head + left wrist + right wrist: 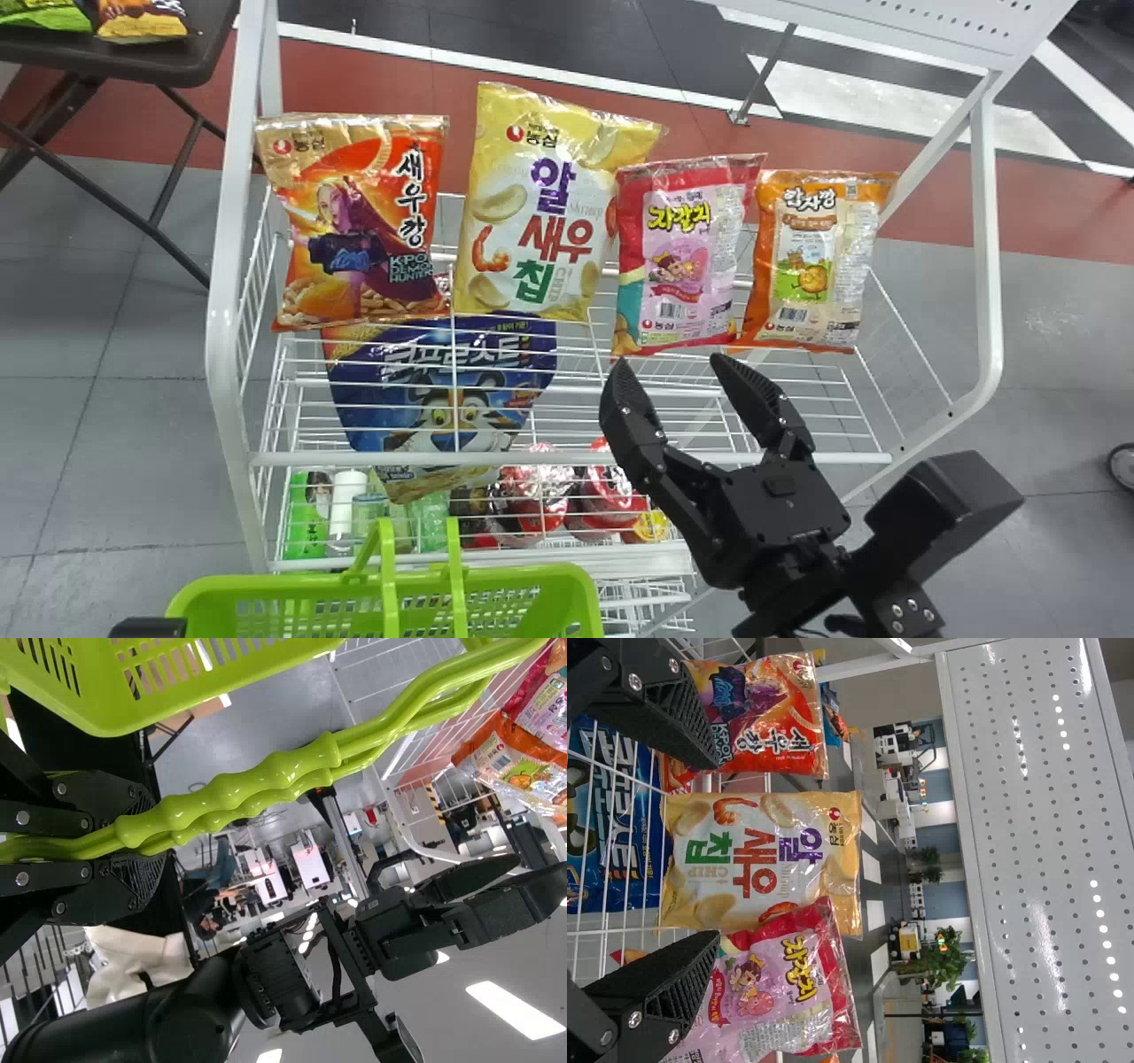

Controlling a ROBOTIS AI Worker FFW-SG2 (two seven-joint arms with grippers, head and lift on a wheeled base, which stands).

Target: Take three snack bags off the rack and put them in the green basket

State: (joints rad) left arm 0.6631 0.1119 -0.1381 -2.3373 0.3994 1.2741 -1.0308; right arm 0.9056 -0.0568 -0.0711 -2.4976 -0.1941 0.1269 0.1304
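Grey tiled floor (106,354) out back, white wire rack (221,354) mid-frame. Four shiny foil snack bags (545,213) lined up, upper middle. Probably zero done, three to go. Right black gripper (669,360) wide apart, near bags. Left black gripper (146,840) clamped on handles (221,793) of green plastic basket (523,578), lower left.

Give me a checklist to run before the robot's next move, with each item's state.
- Right gripper open and unloaded: ok.
- Left gripper closed on the handles of the green basket: ok.
- At least three snack bags standing on the rack: ok, four along the top.
- Right fingers closed on a bag: not ok.
- Approach lined up on one bag: cannot tell; yellow bag or pink bag.
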